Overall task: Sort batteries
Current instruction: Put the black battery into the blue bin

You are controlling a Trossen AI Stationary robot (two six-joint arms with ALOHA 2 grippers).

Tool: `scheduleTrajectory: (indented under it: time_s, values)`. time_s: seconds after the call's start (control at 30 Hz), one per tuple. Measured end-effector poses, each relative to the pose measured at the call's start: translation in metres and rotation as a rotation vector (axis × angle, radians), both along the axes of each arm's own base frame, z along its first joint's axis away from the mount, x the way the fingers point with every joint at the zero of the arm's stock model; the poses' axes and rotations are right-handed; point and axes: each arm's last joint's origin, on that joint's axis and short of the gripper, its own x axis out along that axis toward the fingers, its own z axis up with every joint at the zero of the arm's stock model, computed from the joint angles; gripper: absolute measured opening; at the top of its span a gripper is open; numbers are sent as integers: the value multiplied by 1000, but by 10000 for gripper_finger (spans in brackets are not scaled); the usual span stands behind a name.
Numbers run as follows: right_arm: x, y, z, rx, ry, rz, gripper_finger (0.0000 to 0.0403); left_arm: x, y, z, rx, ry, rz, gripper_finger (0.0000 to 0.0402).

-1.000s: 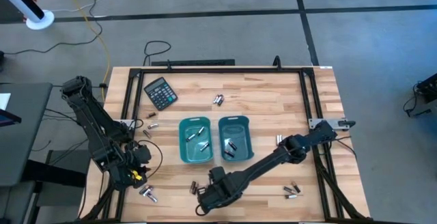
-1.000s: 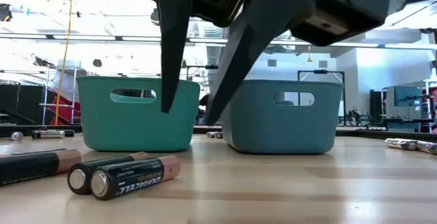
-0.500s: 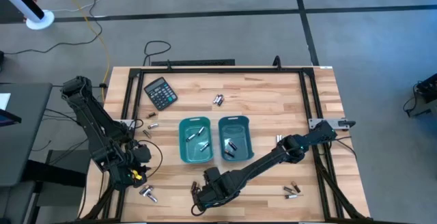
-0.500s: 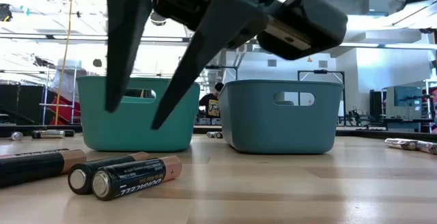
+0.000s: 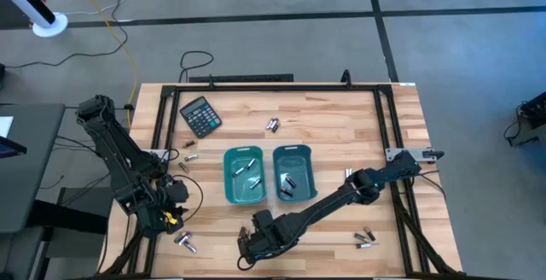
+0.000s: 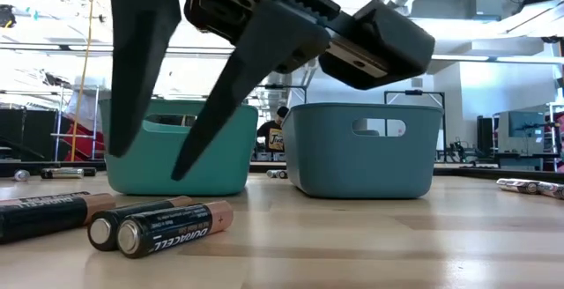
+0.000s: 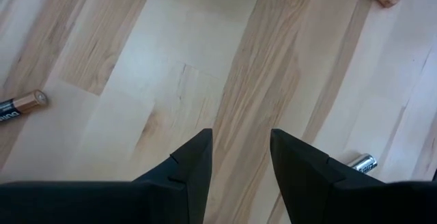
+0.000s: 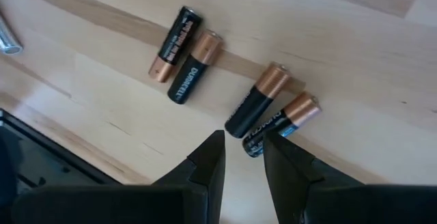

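Several dark batteries with copper ends (image 8: pixel 256 108) lie in two pairs on the wooden table near its front edge, and they show close up in the low view (image 6: pixel 167 227). My right gripper (image 8: pixel 242 149) hangs open just above them, fingers (image 6: pixel 150 161) slanting down and clear of the wood. Two teal bins (image 5: pixel 243 176) (image 5: pixel 294 173) stand mid-table with a few batteries inside. My left gripper (image 7: pixel 242 142) waits open at the table's left edge (image 5: pixel 171 214), over bare wood, with a silvery battery (image 7: pixel 362 162) beside one finger.
A black calculator (image 5: pixel 201 115) lies at the far left. Loose batteries are scattered at the far middle (image 5: pixel 273 125), the left (image 5: pixel 189 148), the near left (image 5: pixel 184 242) and the near right (image 5: pixel 365 237). A black metal frame (image 5: pixel 162 126) runs along the table's edges.
My right gripper has tipped, and its fingers have swung toward the table's left edge, coming over the dark batteries near the front edge. Its fingers stay open. The batteries have not moved.
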Motion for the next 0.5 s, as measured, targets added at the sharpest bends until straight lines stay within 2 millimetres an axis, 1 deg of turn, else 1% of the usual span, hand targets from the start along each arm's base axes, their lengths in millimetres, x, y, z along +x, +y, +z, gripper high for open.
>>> scheduleTrajectory:
  time_s: [0.5]
  values:
    - [1,0,0,3,-10,-7,117,0,0,0,-2,1,5,142]
